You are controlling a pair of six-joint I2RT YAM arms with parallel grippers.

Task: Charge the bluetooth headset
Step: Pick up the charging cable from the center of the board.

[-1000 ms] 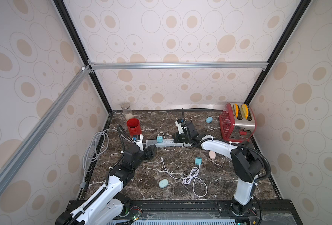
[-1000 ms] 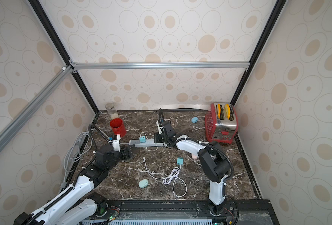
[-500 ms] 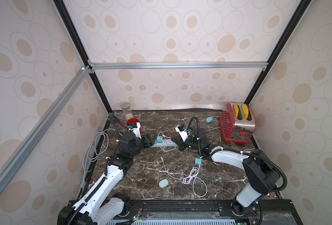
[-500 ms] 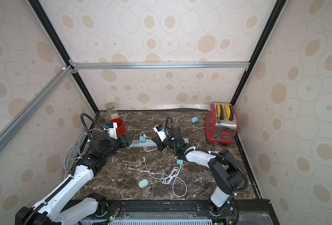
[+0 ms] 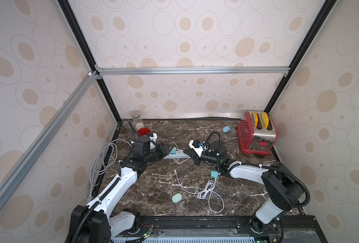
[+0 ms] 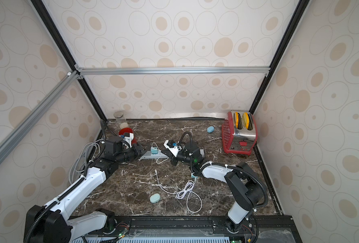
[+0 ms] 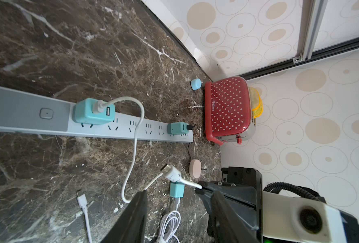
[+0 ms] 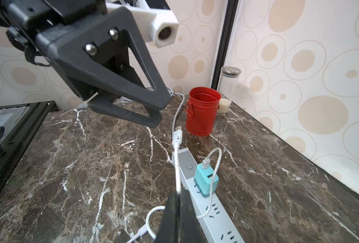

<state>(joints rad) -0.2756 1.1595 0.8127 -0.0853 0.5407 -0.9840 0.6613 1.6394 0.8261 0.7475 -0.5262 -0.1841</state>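
My right gripper [image 8: 178, 196] is shut on a white cable [image 8: 176, 166] and holds its free plug [image 7: 170, 171] in the air. The cable's other end sits in a teal charger [image 5: 172, 151] on the grey power strip [image 7: 29, 111]. My left gripper [image 7: 176, 194] stands open, facing the plug from a short way off, with nothing between its fingers; in both top views it [image 5: 168, 148] [image 6: 143, 147] is over the strip's left end. A mint headset case [image 5: 176, 198] lies near the front, a blue one [image 5: 226, 129] at the back, and a pink one [image 7: 195, 169] on a black lead.
A second white cable [image 5: 203, 189] lies coiled near the front with a loose teal charger [image 5: 214, 174]. A red toaster [image 5: 256, 134] stands at the back right. A red cup [image 8: 202, 111] and a glass jar [image 8: 229, 88] stand at the back left. Grey cords [image 5: 102, 157] hang at the left edge.
My left arm has moved only a little at the strip's left end, its jaws narrowing. My right gripper has stayed over the strip, still shut, with the cable's plug.
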